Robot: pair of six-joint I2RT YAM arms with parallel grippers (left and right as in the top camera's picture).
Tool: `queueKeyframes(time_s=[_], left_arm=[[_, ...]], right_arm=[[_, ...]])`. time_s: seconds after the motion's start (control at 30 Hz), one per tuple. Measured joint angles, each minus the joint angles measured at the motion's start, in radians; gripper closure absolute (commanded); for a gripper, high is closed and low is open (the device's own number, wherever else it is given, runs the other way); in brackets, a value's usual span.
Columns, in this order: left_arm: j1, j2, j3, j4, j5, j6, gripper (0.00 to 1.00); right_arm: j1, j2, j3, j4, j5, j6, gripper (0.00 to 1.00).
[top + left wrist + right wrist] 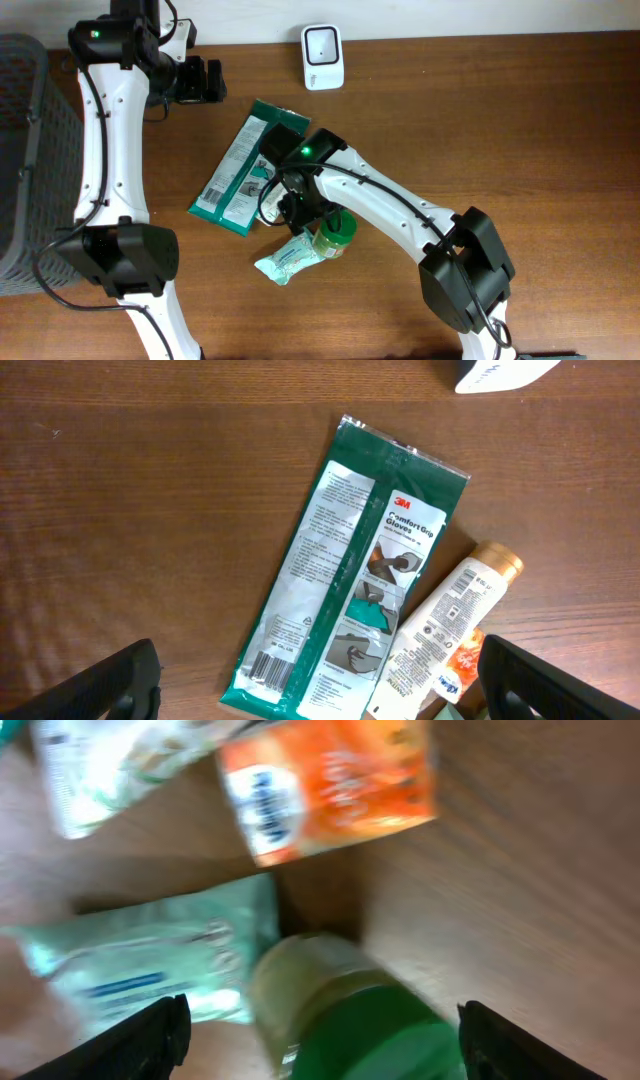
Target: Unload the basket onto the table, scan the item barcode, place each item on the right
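Right pincer [320,1017]: released, jaws wide apart, holding nothing. One of its fingers [140,1040] on each side of the jar [335,232], with a small gap on both sides as far as visible; no clear touch. The wrist view is blurred.

Left pincer [212,80]: released too, at full width, empty. Hanging above the surface [500,120], up and to the left of the top end of the gloves pack [240,170], apart from it.

Task's thing, the jar: well to the right of the lower right corner of the gloves pack, green lid facing up in the overhead view, under the right arm.

Count, all places taken from the gloves pack:
- One gloves pack, flat and diagonal, near the middle of the surface.
- One jar, as told above.
- One pale green pouch [285,260], just below the lower end of the pack, touching the jar.
- One white bottle [445,630] with a gold cap, lying along the right edge of the pack.
- One orange box [330,785], near the lower right corner of the pack, close to the bottle's base; touching or not, cannot tell.
- One white scanner [322,55], beyond the top end of the pack, up and to the right, apart from it.
- One grey basket [25,150], well to the left of the pack.
- Two pincers.
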Motion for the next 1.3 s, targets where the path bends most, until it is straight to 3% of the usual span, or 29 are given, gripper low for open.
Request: queueKeyframes(time_s=[0.13,0.27,0.37,0.57,0.8,0.87,0.97,1.23,1.3], left_arm=[[0.000,0.000,0.000,0.000,0.000,0.000,0.01],[0.000,0.000,0.000,0.000,0.000,0.000,0.01],[0.000,0.000,0.000,0.000,0.000,0.000,0.00],[0.000,0.000,0.000,0.000,0.000,0.000,0.01],[0.000,0.000,0.000,0.000,0.000,0.000,0.01],[0.000,0.000,0.000,0.000,0.000,0.000,0.01],[0.000,0.000,0.000,0.000,0.000,0.000,0.01],[0.000,0.000,0.000,0.000,0.000,0.000,0.01],[0.000,0.000,0.000,0.000,0.000,0.000,0.01]], right_arm=[[0.032,0.000,-0.049,0.008,0.146,-0.048,0.16],[0.052,0.000,-0.058,0.023,0.159,-0.077,0.07],[0.023,0.000,0.005,-0.011,0.089,-0.069,0.05],[-0.185,-0.024,0.043,-0.171,-0.151,0.007,0.05],[-0.098,-0.025,-0.051,-0.114,-0.217,0.006,0.05],[-0.098,-0.025,-0.105,-0.077,-0.213,0.007,0.07],[-0.098,-0.026,-0.180,0.012,-0.198,0.006,0.17],[-0.116,-0.026,-0.182,0.051,-0.137,0.009,0.40],[-0.152,-0.026,-0.170,0.052,-0.130,0.011,0.41]])
